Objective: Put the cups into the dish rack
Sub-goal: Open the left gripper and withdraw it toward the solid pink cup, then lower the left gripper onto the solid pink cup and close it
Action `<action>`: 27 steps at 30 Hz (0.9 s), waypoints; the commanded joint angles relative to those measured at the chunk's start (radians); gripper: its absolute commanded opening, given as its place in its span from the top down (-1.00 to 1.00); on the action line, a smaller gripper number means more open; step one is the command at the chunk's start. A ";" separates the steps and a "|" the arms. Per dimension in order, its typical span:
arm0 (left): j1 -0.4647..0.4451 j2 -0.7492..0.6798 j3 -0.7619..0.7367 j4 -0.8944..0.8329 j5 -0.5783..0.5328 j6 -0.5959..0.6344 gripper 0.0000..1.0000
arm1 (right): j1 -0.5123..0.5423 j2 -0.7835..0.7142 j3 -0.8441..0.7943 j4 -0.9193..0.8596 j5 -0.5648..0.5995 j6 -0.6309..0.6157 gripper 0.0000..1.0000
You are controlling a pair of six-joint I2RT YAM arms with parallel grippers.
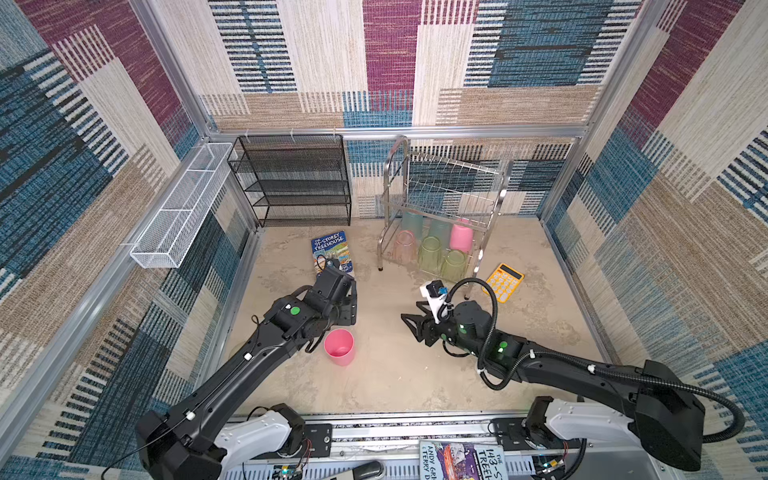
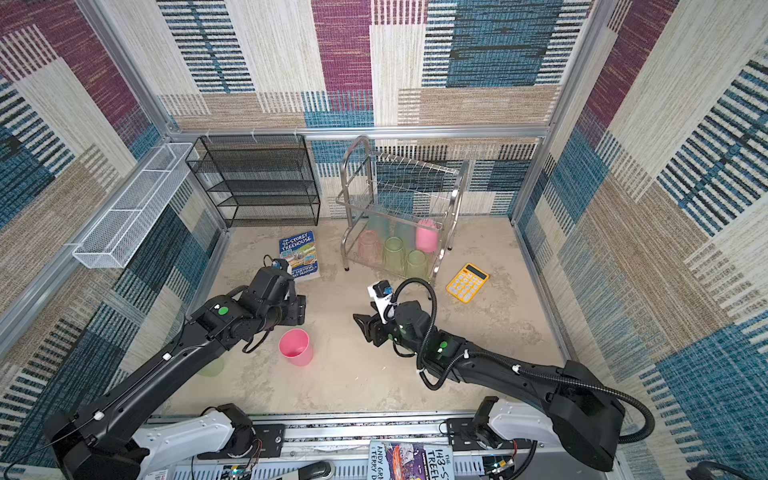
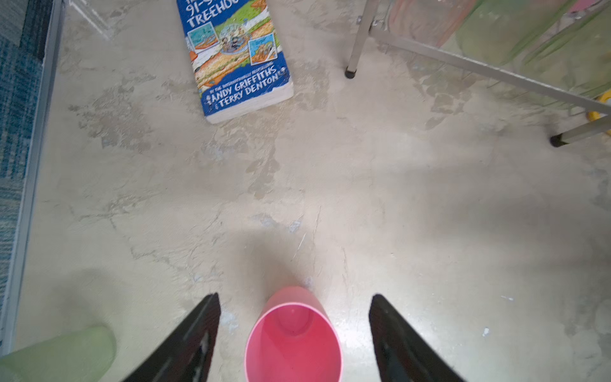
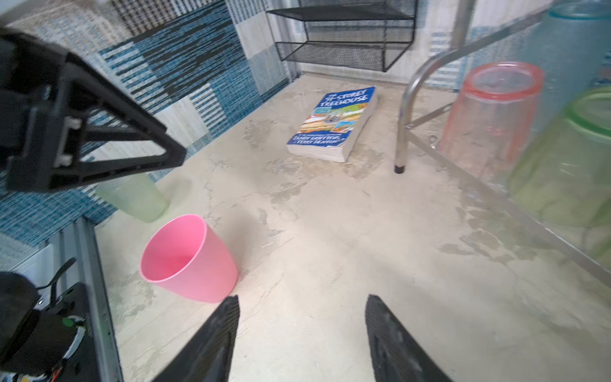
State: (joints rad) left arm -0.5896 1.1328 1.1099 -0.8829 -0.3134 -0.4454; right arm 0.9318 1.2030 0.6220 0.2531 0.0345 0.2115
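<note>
An opaque pink cup (image 1: 339, 347) (image 2: 296, 347) stands upright on the table, mouth up. My left gripper (image 1: 346, 309) (image 3: 294, 294) hovers just above and behind it, open. In the left wrist view the pink cup (image 3: 293, 337) sits between the fingers with a gap on each side. My right gripper (image 1: 411, 324) (image 4: 301, 301) is open and holds nothing, to the right of the pink cup (image 4: 188, 258). A yellow-green cup (image 2: 212, 365) (image 4: 132, 198) stands by the left wall. The dish rack (image 1: 390, 174) (image 2: 349, 166) holds several upturned cups (image 1: 431, 253) on its lower tier.
A blue book (image 1: 330, 251) lies left of the rack and a yellow calculator (image 1: 504, 282) to its right. A black mesh shelf unit (image 1: 291, 178) stands at the back. A white mesh basket (image 1: 183, 208) hangs on the left wall.
</note>
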 commanded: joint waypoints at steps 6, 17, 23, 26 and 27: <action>0.227 0.043 0.022 -0.089 0.195 0.031 -0.50 | 0.114 0.190 0.239 -0.197 0.031 -0.019 -0.23; 0.465 0.067 -0.079 0.023 0.484 0.019 -0.46 | 0.244 0.470 0.562 -0.502 0.156 0.042 -0.17; 0.479 0.050 -0.098 -0.006 0.516 0.021 -0.31 | 0.241 0.483 0.601 -0.561 0.195 0.115 -0.13; 0.472 0.045 -0.101 -0.054 0.512 0.038 -0.20 | 0.219 0.466 0.581 -0.570 0.175 0.151 -0.13; 0.466 0.041 -0.104 -0.069 0.504 0.044 -0.16 | 0.209 0.455 0.565 -0.563 0.163 0.161 -0.13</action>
State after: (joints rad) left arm -0.1146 1.1816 1.0111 -0.9039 0.1776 -0.4335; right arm 1.1564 1.6791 1.2049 -0.2882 0.1936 0.3180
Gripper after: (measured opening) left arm 0.589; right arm 0.565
